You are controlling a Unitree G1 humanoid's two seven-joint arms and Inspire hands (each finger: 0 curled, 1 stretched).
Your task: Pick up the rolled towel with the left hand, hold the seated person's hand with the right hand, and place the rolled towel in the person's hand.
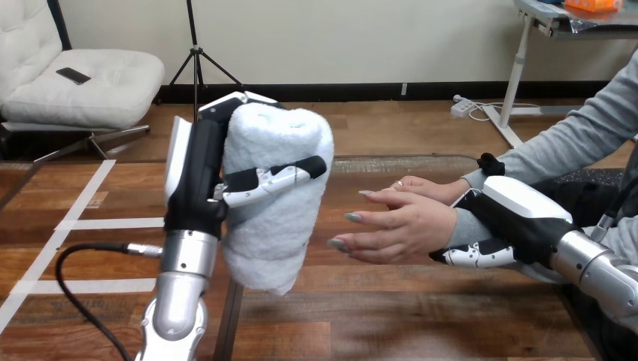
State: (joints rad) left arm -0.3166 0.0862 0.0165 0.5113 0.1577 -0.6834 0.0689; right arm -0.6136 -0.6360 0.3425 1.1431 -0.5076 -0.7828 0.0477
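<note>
A white rolled towel [277, 197] stands upright in the air at centre left, above the table. My left hand [197, 177] is shut on it, with the thumb across its front and fingers behind it. The person's hand [397, 226] reaches in from the right, fingers spread and pointing at the towel, a short gap apart from it. My right hand [511, 218] is at the person's wrist, fingers curled under it and palm behind it. A second hand of the person [421, 186] lies just behind the first.
The wooden table [391, 316] stretches below both arms. White tape strips [113, 223] run across its left part. A black cable [83, 278] loops beside my left forearm.
</note>
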